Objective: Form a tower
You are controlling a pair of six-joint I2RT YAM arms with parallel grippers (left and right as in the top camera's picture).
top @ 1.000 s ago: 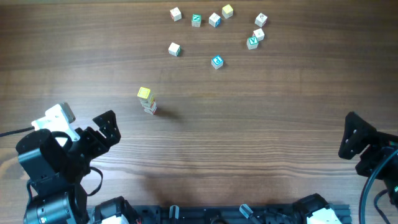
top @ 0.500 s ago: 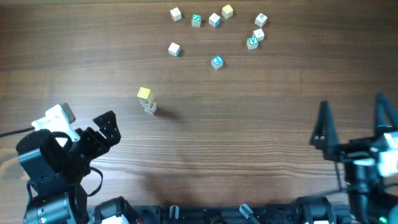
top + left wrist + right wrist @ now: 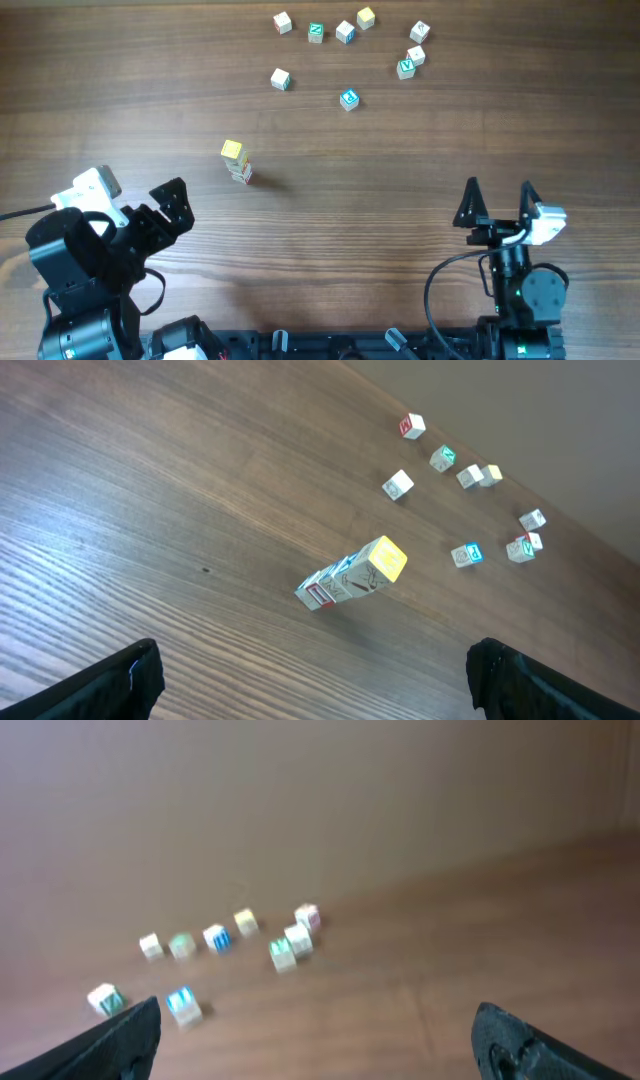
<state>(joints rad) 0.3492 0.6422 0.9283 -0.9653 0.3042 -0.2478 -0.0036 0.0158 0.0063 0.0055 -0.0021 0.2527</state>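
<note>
The tower [image 3: 237,162] stands left of the table's middle, a slim stack with a pale yellow cube [image 3: 232,150] on top and white, red-marked cubes beneath. The left wrist view shows the tower [image 3: 350,575] ahead of my fingers, standing free. My left gripper [image 3: 160,208] is open and empty, near and to the left of the stack, well apart from it. My right gripper [image 3: 498,190] is open and empty at the near right, pointing toward the far side. In the left wrist view the left gripper [image 3: 315,660] frames bare wood.
Several loose letter cubes lie along the far edge, among them a blue-marked cube [image 3: 348,99], a white cube [image 3: 280,79] and a green-marked cube [image 3: 405,68]. The blurred right wrist view shows the same scatter, with the blue cube [image 3: 183,1003] nearest my right gripper [image 3: 318,1020].
My right arm has swung in from the right edge toward the middle and now points at the far side. The left arm, the tower and the loose cubes have not moved.
</note>
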